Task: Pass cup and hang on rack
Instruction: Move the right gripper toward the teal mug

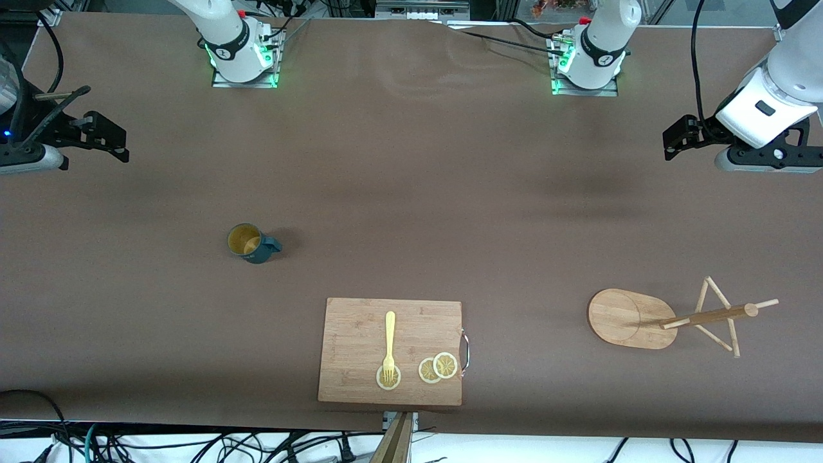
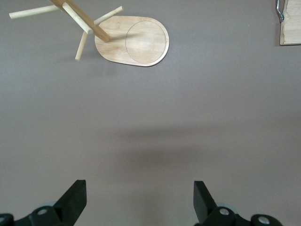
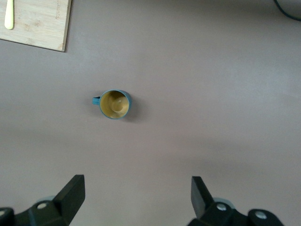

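The teal mug (image 1: 252, 243) stands upright on the brown desk (image 1: 411, 167), toward the right arm's end, farther from the front camera than the bamboo cutting board (image 1: 360, 334). Its handle points toward the left arm's end of the desk, and its yellowish inside faces up. In the right wrist view the mug (image 3: 114, 104) sits on the desk well apart from the right gripper (image 3: 136, 197), roughly in line with the gap between the jaws but far out ahead of them. The right gripper (image 1: 96, 138) hangs over the bare desk at the right arm's end, its jaws spread wide and holding nothing.

The wooden mug tree (image 1: 669, 316) stands toward the left arm's end of the desk, about as near the front camera as the cutting board, its oval base flat on the desk and its post and pegs rising from it. The left gripper (image 1: 681, 138) hangs over the desk at the left arm's end, jaws released and empty; in the left wrist view (image 2: 138, 202) the mug tree (image 2: 134, 42) lies well ahead of the jaws.

On the cutting board lie a yellow fork (image 1: 389, 344) and three lemon slices (image 1: 438, 368), the fork's tines resting on one of them.
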Motion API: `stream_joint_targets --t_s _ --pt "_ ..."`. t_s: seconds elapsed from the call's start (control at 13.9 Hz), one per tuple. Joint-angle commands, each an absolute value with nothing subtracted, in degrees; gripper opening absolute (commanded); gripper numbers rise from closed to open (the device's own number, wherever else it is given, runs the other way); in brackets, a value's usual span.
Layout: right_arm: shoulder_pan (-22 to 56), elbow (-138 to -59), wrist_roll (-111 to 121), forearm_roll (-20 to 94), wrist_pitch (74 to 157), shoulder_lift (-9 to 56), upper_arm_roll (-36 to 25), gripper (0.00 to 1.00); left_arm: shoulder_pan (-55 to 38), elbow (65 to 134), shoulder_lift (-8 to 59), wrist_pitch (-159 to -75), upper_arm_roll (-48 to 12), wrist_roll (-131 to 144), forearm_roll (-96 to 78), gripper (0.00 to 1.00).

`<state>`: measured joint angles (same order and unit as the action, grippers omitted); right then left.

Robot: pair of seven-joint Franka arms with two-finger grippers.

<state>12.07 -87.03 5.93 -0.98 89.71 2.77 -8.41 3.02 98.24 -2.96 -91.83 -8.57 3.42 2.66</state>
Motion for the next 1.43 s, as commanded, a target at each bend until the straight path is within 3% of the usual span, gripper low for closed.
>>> stream_joint_targets --t_s 0.0,1.08,1.29,1.36 --pt "12.04 -87.27 5.89 -0.62 90.52 2.29 -8.17 1.00 3.43 96.24 -2.02 -90.44 -8.88 3.25 1.67 1.00" --pt "12.21 -87.45 5.19 0.00 89.64 3.07 -8.35 1.00 3.52 96.15 -2.02 -90.44 -8.79 3.25 1.67 1.00" --pt "12.22 -86.92 6.24 -0.18 88.87 14.46 -8.35 1.00 3.52 96.15 -2.02 -90.44 -8.79 3.25 1.67 1.00" --pt "11.69 -87.45 6.15 0.78 87.99 15.20 -8.44 1.00 3.52 96.15 -2.02 -90.44 -8.79 3.25 1.67 1.00"
